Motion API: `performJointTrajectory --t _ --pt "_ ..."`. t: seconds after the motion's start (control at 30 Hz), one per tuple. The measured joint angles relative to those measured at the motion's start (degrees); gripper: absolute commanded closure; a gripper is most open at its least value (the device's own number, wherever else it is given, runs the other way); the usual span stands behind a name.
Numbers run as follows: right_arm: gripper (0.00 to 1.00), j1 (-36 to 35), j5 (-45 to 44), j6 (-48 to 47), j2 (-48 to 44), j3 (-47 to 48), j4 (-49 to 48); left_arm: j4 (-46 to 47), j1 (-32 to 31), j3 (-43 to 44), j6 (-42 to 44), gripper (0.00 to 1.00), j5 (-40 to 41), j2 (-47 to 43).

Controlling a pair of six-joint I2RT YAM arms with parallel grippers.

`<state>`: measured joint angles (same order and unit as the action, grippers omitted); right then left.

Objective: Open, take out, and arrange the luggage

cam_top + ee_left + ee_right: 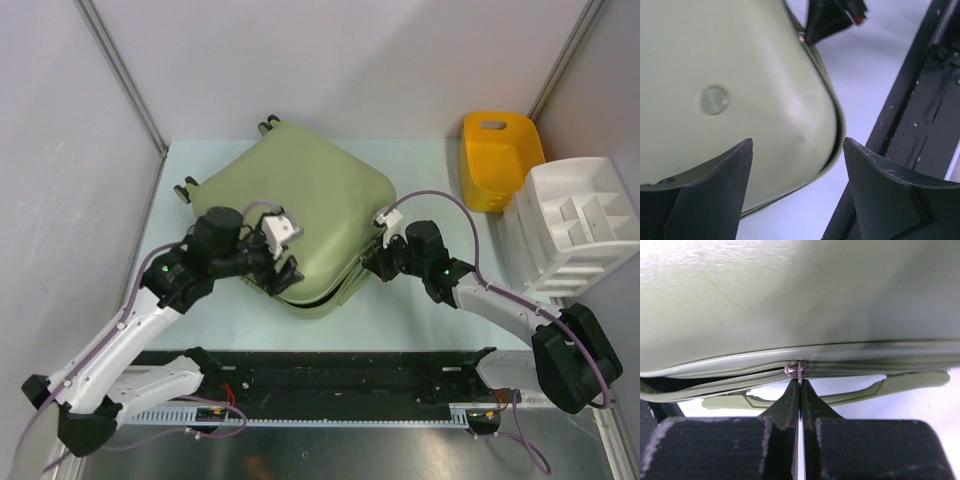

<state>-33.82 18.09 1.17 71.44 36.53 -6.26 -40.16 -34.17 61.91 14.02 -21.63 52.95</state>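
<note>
The sage-green luggage lies flat on the table, wheels at the far left. Its near corner fills the left wrist view, with the round logo on the shell. My left gripper is open at that near corner, one finger over the shell, the other off its edge. My right gripper is at the right side seam, shut on the zipper pull. In the right wrist view the zipper is closed to the right of the slider and parted to its left. A side handle hangs below.
A yellow plastic tub stands at the back right. A white divided organizer tray lies beside it at the right edge. A black rail runs along the near table edge. Grey walls close the left and back.
</note>
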Motion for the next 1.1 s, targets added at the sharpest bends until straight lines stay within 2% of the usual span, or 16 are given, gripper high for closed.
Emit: performJointTrajectory --t 0.13,0.3,0.4,0.53,0.67,0.8,0.93,1.1 --pt "1.0 2.0 0.1 2.4 0.0 0.0 -0.1 1.8 -13.4 -2.2 -0.5 0.22 7.7 -0.2" --pt "1.0 0.8 -1.0 4.4 0.5 0.0 -1.5 7.6 -30.6 -5.0 -2.8 0.21 20.8 2.8" --pt "1.0 0.8 -0.7 4.9 0.9 0.0 -2.1 13.7 -37.8 -5.3 -5.2 0.17 27.5 9.1" --pt "1.0 1.6 0.6 5.2 1.1 0.0 -2.2 20.5 -44.3 -7.0 -6.5 0.17 35.0 16.6" --pt "1.0 2.4 2.4 5.6 1.2 0.0 -2.2 27.5 -47.5 -7.3 -6.2 0.17 39.3 23.6" --pt "1.0 2.7 3.2 5.6 1.3 0.0 -2.3 35.5 -47.4 -9.2 -4.8 0.17 44.3 28.4" --pt "1.0 3.0 3.7 5.9 1.4 0.0 -2.5 41.8 -46.4 -13.1 -2.9 0.15 47.8 31.2" --pt "1.0 3.0 3.8 6.3 1.5 0.0 -2.6 45.1 -42.8 -13.2 -2.0 0.15 49.4 36.3"
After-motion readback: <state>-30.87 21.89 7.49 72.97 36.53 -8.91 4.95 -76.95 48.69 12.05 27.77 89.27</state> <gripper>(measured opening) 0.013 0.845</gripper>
